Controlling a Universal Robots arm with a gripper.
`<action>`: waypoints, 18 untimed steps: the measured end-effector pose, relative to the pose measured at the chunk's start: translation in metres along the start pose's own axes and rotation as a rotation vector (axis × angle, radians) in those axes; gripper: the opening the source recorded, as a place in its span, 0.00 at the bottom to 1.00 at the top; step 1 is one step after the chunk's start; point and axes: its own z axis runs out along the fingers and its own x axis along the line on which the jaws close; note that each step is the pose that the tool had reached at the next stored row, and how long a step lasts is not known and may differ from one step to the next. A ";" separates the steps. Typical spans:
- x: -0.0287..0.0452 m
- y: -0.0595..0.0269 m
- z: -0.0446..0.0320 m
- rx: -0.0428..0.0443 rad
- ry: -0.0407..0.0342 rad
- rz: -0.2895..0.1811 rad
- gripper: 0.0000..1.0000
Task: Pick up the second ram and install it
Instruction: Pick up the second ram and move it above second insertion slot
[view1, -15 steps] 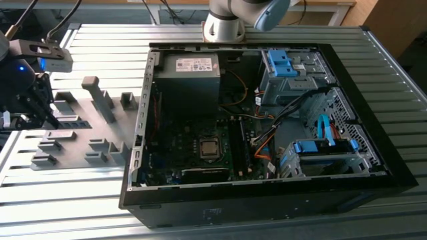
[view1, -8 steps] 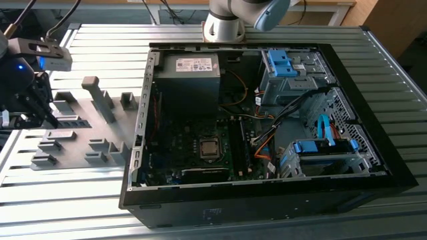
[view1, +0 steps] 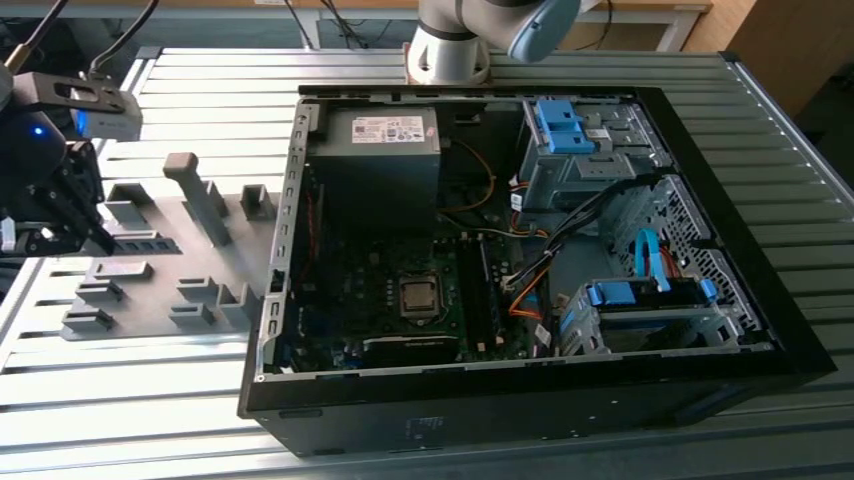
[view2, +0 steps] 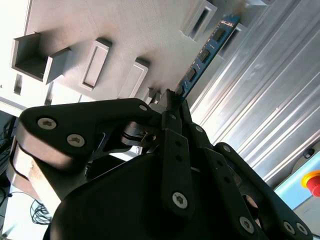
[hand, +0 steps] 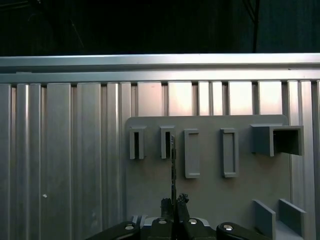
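The second ram (view2: 206, 50) is a slim blue-green strip with dark chips, sticking out from between my fingertips over the grey fixture plate (view2: 125, 30). In the first wrist view the second ram (hand: 173, 162) shows edge-on, rising from my gripper (hand: 174, 202) in front of a row of slotted grey blocks. My gripper (view2: 172, 100) is shut on the strip's near end. In the exterior view my gripper (view1: 47, 215) hangs above the plate's edge at the exterior view's left, well away from the open computer case (view1: 287, 250).
The grey fixture plate (view1: 174, 265) carries several upright blocks and slots. The open case holds the motherboard (view1: 400, 300), a power supply (view1: 380, 135), cables and blue drive bays (view1: 641, 295). The ribbed metal table (view1: 134, 400) lies all round. A red button (view2: 312, 182) sits off the table.
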 end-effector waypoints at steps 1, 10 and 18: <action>0.0000 0.0000 -0.0006 0.0000 0.0000 0.000 0.14; -0.0001 0.0000 -0.0059 0.0001 -0.0001 0.000 0.14; -0.0001 0.0000 -0.0063 0.0002 -0.0001 0.000 0.14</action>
